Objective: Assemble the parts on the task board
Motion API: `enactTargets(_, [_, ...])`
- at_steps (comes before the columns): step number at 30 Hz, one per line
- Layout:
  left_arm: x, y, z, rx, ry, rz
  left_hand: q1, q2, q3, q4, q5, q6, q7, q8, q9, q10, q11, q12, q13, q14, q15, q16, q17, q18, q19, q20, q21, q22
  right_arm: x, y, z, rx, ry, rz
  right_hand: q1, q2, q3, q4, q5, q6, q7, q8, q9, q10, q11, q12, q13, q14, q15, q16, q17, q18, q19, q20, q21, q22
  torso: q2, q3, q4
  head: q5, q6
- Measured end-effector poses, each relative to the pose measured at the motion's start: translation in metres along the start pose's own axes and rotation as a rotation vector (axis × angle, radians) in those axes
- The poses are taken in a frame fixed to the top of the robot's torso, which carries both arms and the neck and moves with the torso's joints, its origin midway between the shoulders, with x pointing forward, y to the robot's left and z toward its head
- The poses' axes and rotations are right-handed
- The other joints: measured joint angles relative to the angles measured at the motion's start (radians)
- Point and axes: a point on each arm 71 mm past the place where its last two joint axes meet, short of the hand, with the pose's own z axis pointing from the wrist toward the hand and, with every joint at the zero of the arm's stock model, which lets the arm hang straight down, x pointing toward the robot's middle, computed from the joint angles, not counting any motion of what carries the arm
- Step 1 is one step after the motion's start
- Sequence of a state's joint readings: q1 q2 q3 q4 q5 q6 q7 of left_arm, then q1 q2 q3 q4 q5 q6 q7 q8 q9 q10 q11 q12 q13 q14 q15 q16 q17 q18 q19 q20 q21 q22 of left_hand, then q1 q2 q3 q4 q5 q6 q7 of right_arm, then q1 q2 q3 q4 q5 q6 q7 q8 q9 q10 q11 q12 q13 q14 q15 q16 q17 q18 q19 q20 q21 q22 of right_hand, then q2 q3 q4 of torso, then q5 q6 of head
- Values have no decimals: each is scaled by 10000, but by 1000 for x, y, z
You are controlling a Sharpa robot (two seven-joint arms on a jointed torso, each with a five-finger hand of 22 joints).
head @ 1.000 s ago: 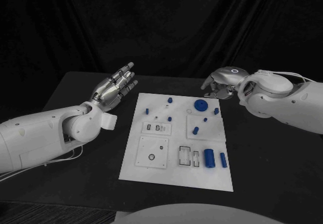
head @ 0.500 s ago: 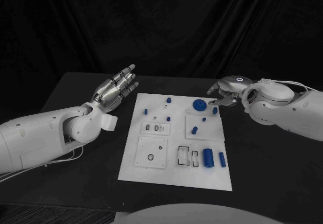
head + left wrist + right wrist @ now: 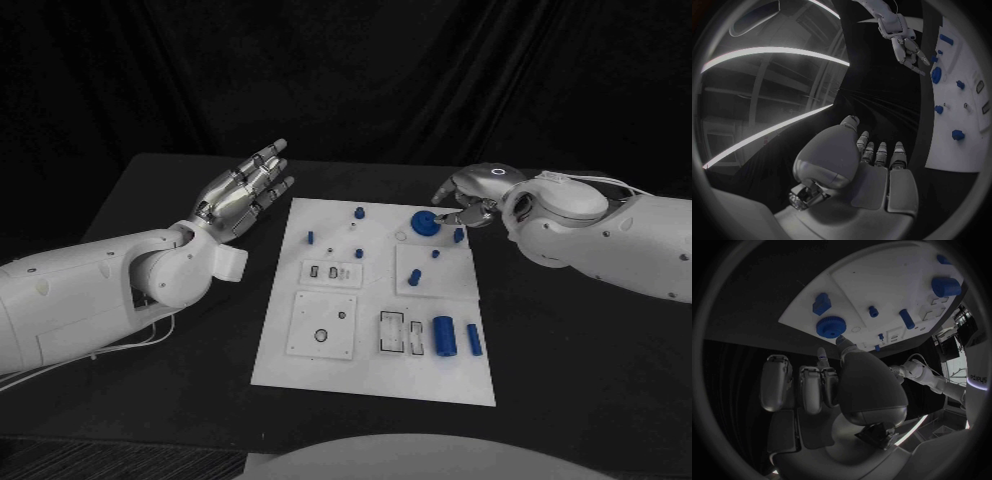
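Right hand (image 3: 469, 195) now nearer the task board (image 3: 378, 352), fingers curled in on nothing, fingertips just beside the round blue part (image 3: 426, 223) at the board's 1 o'clock. Left hand (image 3: 248, 187) unmoved at 10 o'clock, fingers spread, holding nothing.

2 glossy white arms with bulbous shells (thin cables trailing), left hand (image 3: 248, 190) and right hand (image 3: 469, 198) silver.

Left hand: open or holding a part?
Open. The left hand is raised beside the board, fingers extended and apart, nothing in it.
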State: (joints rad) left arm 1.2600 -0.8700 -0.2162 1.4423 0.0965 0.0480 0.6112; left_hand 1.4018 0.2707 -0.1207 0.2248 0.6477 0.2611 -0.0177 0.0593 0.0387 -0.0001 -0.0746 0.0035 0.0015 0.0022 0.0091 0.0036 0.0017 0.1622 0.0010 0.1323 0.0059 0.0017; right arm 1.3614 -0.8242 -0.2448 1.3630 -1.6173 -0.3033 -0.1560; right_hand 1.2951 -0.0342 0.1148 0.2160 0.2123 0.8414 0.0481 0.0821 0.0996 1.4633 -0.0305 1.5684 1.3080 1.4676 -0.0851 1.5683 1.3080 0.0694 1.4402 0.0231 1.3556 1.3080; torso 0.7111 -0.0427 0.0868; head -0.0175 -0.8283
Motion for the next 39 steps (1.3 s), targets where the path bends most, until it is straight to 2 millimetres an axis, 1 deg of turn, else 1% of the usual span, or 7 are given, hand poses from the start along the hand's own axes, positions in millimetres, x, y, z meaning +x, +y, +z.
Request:
enactTargets(2, [0, 0, 0, -9, 6, -6, 0, 0, 0, 0, 0, 0, 0, 0, 5, 0, 0, 0, -2, 0, 0, 0, -1, 0, 0, 0, 0, 0, 0, 1, 1, -20, -30, 3, 52, -52, -6, -28, 74, 108, 2, 52, 41, 0, 0, 0, 0, 0, 0, 0, 0, 0, 0, 0, 78, 0, -1, -2, 8, -12, -23])
enactTargets(7, [0, 0, 0, -27, 12, -13, 0, 0, 0, 0, 0, 0, 0, 0, 5, 0, -1, 0, -6, 0, 0, 0, -6, -1, 0, 0, 0, 0, 2, 3, 4, -68, -52, -3, 56, -49, 10, -65, 77, 185, 5, 64, 117, -1, 0, 0, -1, 0, 0, 0, -1, 1, 56, -14, 121, -1, -7, -2, 11, -32, -82])
enactTargets(18, [0, 2, 0, -69, 61, -46, 0, 0, -1, 0, 0, -1, 0, -1, 4, 0, -1, 0, -5, 0, 0, 0, -8, 0, 0, 0, 0, 0, 10, 6, 13, -96, 41, -39, 131, -52, -18, -149, 77, 375, 55, 146, 260, -1, 0, 0, -2, 0, 0, 0, -2, 3, 107, -33, 217, -2, -10, 5, 36, -48, -129])
enactTargets(29, [0, 3, 0, -118, 98, -80, 0, 0, 27, 28, 0, -1, 0, 39, 3, 0, -1, 0, -3, -1, -1, 0, -6, 0, -1, -1, 0, 0, 18, 7, 19, -48, 188, -76, 131, -52, -72, -203, -159, 486, 152, 186, 427, -1, 1, 0, -2, 0, 0, 0, -2, 3, 143, 3, 240, -4, -15, 1, 29, -26, -195])
enactTargets(30, [0, 3, 0, -123, 106, -86, 0, 0, 27, 28, 0, -1, 0, 39, 3, 0, -1, 0, -2, 0, -1, 0, -6, -1, -1, -1, 0, 0, 18, 7, 19, -41, 205, -80, 131, -52, -72, -203, -197, 535, 144, 222, 443, -1, 1, 0, -2, 0, 1, 0, -2, -14, 143, 3, 259, -4, -16, 1, 29, -32, -200])
enactTargets(32, [0, 3, 0, -130, 113, -91, 0, 0, 27, 28, 0, -1, 0, 39, 3, 0, -1, 0, -2, 0, -1, 0, -6, 0, -1, -1, 0, 0, 18, 7, 19, -33, 224, -83, 130, -52, -72, -203, -205, 535, 144, 233, 450, -1, 1, 0, -2, 0, 1, -1, -3, -149, 142, 3, 260, -4, -18, 1, 29, -34, -207])
enactTargets(39, [1, 3, 0, -170, 153, -121, 0, 0, 56, 0, 0, -1, 0, 39, 2, 0, -2, 0, -1, 0, -1, 0, -4, -1, -1, -1, 0, -2, 21, 7, 21, 2, 333, -79, 131, -53, -103, -233, -204, 575, 184, 262, 513, 26, 27, -1, -2, 0, 1, -1, -3, -154, 143, 3, 260, -5, -22, -5, 22, -11, -230])
